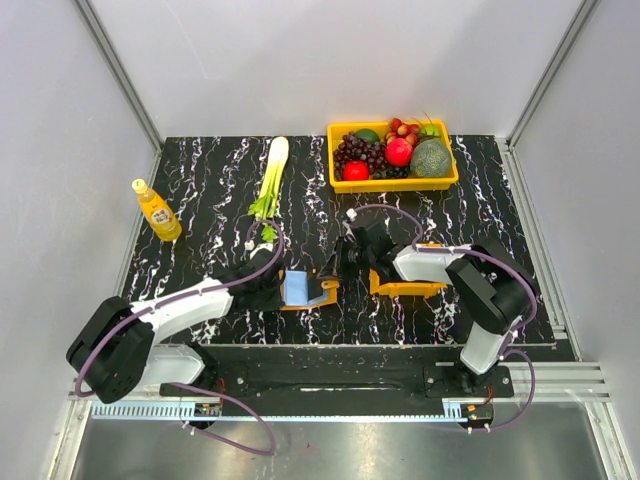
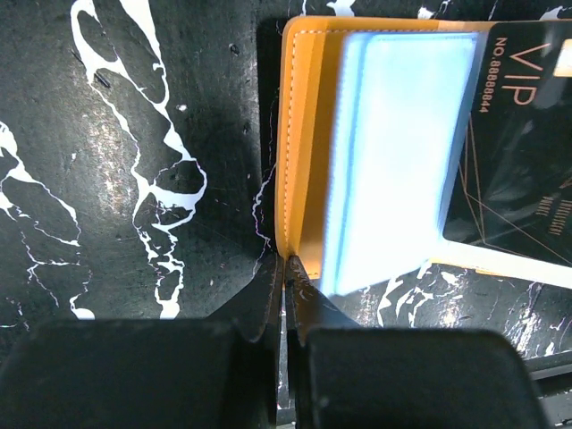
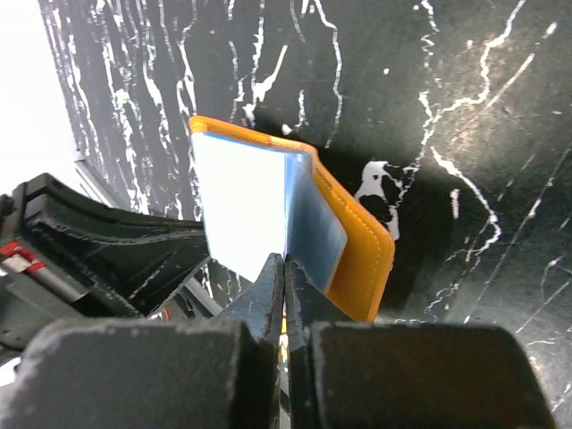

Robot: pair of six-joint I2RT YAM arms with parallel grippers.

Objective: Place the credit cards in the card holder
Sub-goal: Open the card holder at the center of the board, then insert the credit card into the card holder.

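Note:
The orange card holder (image 1: 318, 297) lies open on the black marble table near the front, between the two arms. My left gripper (image 1: 272, 285) is shut on the holder's near edge (image 2: 299, 134). A pale blue sleeve lies against the holder's inner face, also visible from above (image 1: 297, 287). A black VIP card (image 2: 523, 152) overlaps its right side. My right gripper (image 1: 338, 270) is shut on the thin edge of a card standing over the holder (image 3: 362, 259), between a bright pale face (image 3: 241, 210) and a bluer one (image 3: 315, 228).
A small orange raised-wall tray (image 1: 408, 288) sits under my right wrist. A yellow fruit basket (image 1: 393, 182) stands at the back right. A leek (image 1: 270, 175) lies at the back centre. A yellow bottle (image 1: 157, 210) stands at the left.

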